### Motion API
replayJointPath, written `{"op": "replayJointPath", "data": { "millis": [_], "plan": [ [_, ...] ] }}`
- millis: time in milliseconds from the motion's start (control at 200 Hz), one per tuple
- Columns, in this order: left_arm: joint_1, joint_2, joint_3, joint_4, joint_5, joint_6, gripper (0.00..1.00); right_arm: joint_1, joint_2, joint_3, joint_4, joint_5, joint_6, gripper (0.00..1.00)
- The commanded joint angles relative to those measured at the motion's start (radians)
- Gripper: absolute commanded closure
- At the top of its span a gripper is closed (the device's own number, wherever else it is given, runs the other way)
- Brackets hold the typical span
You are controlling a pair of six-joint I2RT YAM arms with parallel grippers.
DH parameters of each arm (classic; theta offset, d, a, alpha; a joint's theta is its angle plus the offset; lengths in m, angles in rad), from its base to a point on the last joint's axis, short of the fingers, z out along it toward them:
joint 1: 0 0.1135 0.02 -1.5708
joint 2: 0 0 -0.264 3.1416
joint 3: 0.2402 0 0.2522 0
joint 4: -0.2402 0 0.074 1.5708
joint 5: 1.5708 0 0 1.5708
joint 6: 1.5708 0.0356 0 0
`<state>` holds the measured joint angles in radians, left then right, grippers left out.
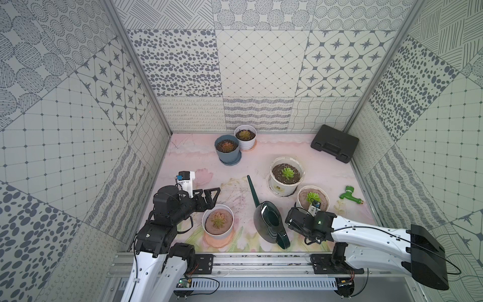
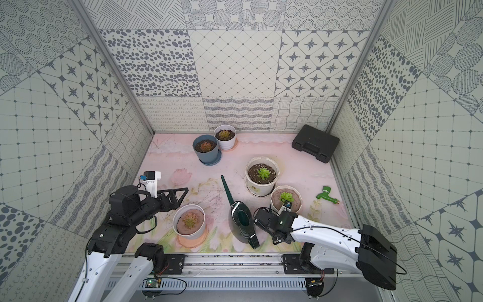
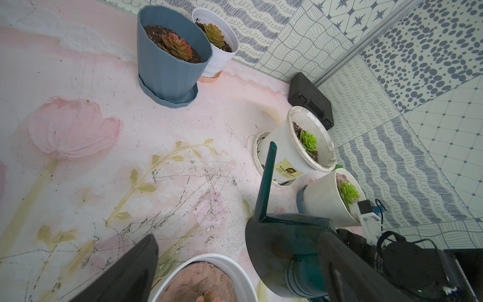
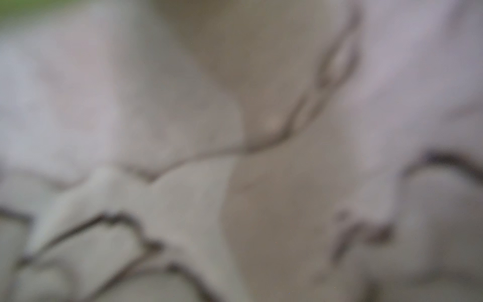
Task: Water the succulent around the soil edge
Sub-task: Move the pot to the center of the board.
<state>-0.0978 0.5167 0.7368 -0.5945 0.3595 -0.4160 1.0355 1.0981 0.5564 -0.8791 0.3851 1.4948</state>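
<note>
Only a yellow label (image 3: 288, 170) on the cream pot's (image 3: 281, 138) side, its print illegible.

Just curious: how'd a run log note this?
left fingers: open, empty | right fingers: open, beside can | can: upright on table | succulent: right of can

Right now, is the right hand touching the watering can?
Cannot tell. In both top views the right hand overlaps the watering can at its edge, showing neither gap nor contact plainly; the right wrist view is blurred.
</note>
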Motion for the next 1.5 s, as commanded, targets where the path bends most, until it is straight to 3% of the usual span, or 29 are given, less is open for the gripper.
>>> {"op": "replayJointPath", "data": {
  "millis": [0,390,635,795,1041,1136,1306,1496],
  "plan": [
    [-0.005,-0.002,-0.004,0.018,0.019,0.016,0.01,-0.083,0.015,-0.041,0.013,-0.026,-0.076,0.05],
    [-0.006,0.005,-0.005,0.021,0.024,0.016,0.01,-0.396,0.099,0.115,0.107,0.001,-0.533,0.04],
    [-0.005,0.006,-0.008,0.023,0.029,0.013,0.01,-0.505,0.185,0.187,0.197,0.126,-0.761,0.03],
    [-0.006,0.013,-0.008,0.025,0.033,0.013,0.01,-0.506,0.13,0.187,0.314,0.174,-0.921,0.03],
    [-0.005,0.017,-0.008,0.024,0.039,0.011,0.01,-0.504,0.005,0.168,0.221,0.08,-0.833,0.03],
    [-0.004,0.017,-0.009,0.027,0.042,0.009,0.01,-0.492,-0.146,0.106,0.229,0.033,-0.821,0.03],
    [-0.001,0.016,-0.013,0.032,0.055,0.002,0.01,-0.474,-0.418,-0.045,0.239,0.073,-0.763,0.02],
    [-0.003,0.011,-0.015,0.032,0.061,0.0,0.01,-0.458,-0.412,-0.136,0.246,0.053,-0.687,0.03]
  ]
}}
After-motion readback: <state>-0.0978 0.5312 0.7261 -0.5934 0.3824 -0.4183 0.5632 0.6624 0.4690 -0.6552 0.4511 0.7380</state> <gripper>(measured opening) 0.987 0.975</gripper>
